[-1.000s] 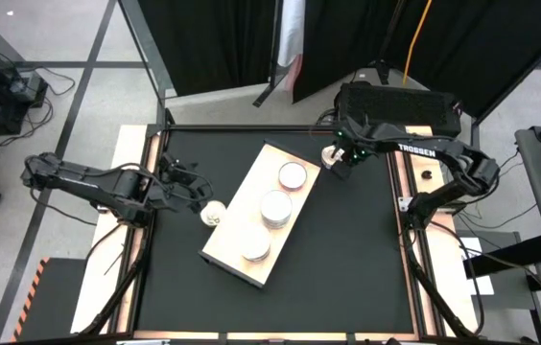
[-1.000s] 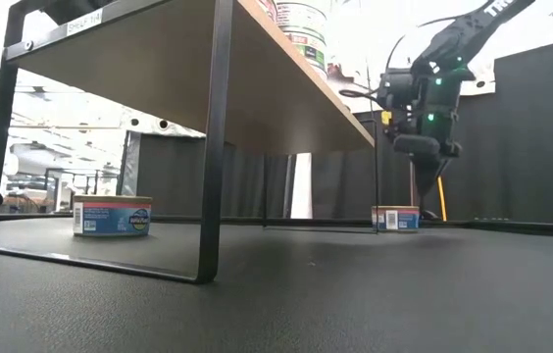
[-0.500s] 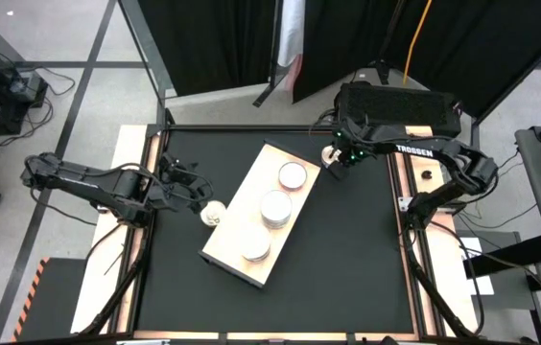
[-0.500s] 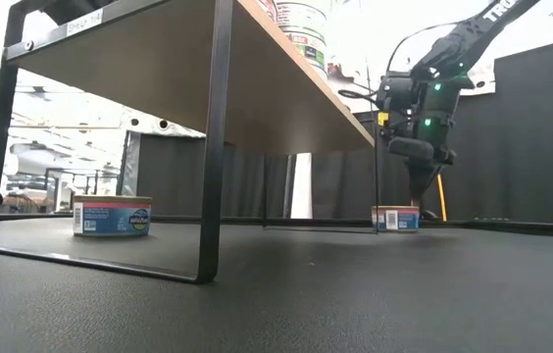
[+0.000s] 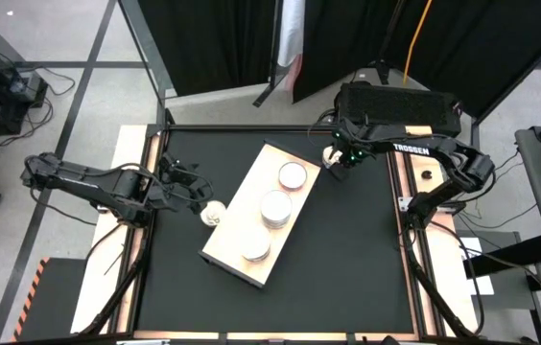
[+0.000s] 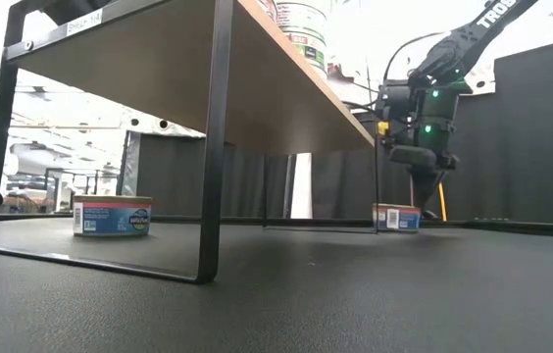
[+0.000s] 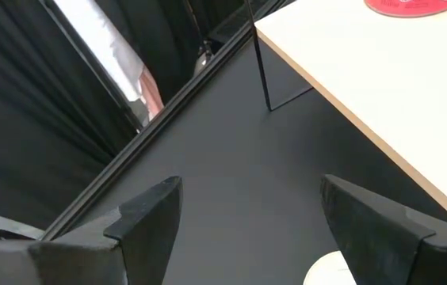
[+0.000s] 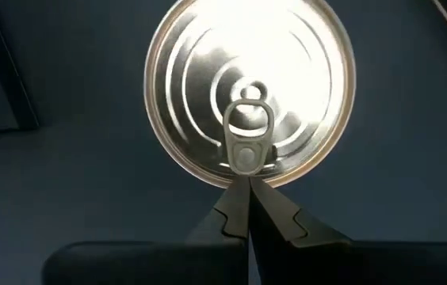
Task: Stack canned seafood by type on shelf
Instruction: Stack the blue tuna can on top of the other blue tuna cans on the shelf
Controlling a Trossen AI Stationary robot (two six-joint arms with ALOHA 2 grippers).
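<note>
While your right claw (image 8: 249, 207) hovers pinched shut, holding nothing, one tin (image 8: 250, 91) sits directly beneath it.
Spread the fingers before descending; left claw (image 7: 247, 218) waits open.

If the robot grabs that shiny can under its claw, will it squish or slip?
Probably no squishing: the tin looks like rigid ribbed metal. It might slip, since the lid is smooth and shiny. It sits flat and low on the table, so tipping seems unlikely. The right gripper above it is shut.
</note>
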